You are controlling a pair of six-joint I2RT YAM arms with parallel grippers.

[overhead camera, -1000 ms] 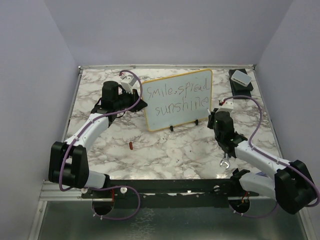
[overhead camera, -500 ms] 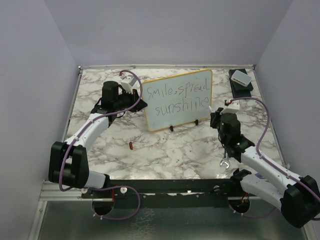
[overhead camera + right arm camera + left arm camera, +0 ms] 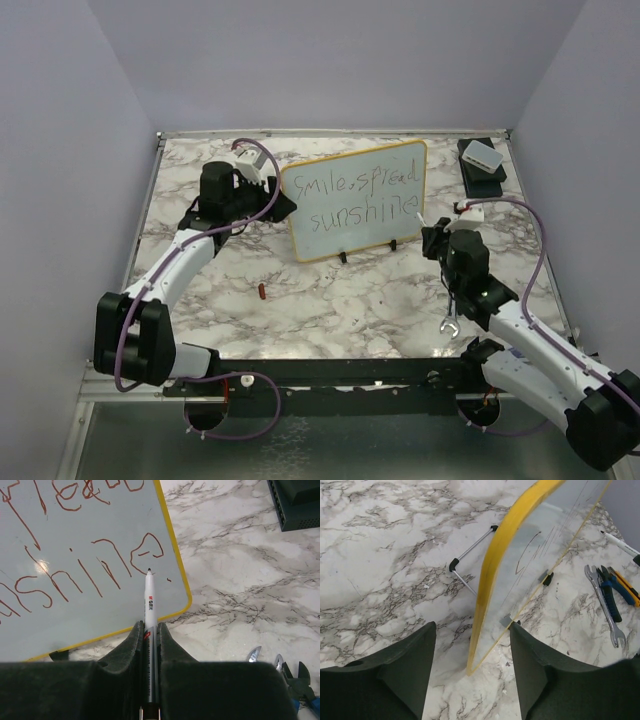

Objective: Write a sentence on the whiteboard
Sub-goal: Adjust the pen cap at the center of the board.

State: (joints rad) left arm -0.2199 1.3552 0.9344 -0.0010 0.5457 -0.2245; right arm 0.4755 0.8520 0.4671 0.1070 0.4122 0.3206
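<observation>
Top external view had the large, rounded-corner, pale glossy whiteboard (image 3: 345, 238), thin yellow rim all round, standing propped on small black feet at the far middle of the grey-veined white marble worktop (image 3: 330, 300). Across its face ran the sentence (image 3: 352, 198), thin handwritten marker letters in two lines reading "smile, spread sunshine", dark from above and reddish-brown through my right wrist camera.

My left fingers (image 3: 272, 203) were released. They stood wide apart either side of the board's left edge, and the yellow rim ran between them with a gap on each side.

My right fingers (image 3: 432, 237) were clenched on a slim white black-tipped marker pen (image 3: 149, 605), which pointed at the board's lower right corner. Its tip sat just below the last "e", and I could not tell whether it touched the face.

A silver open-ended spanner (image 3: 603, 602) and blue-handled pliers (image 3: 613, 594) lay side by side on the marble near my right arm. A small red object (image 3: 262, 292) lay in front of the board, well apart from it.
</observation>
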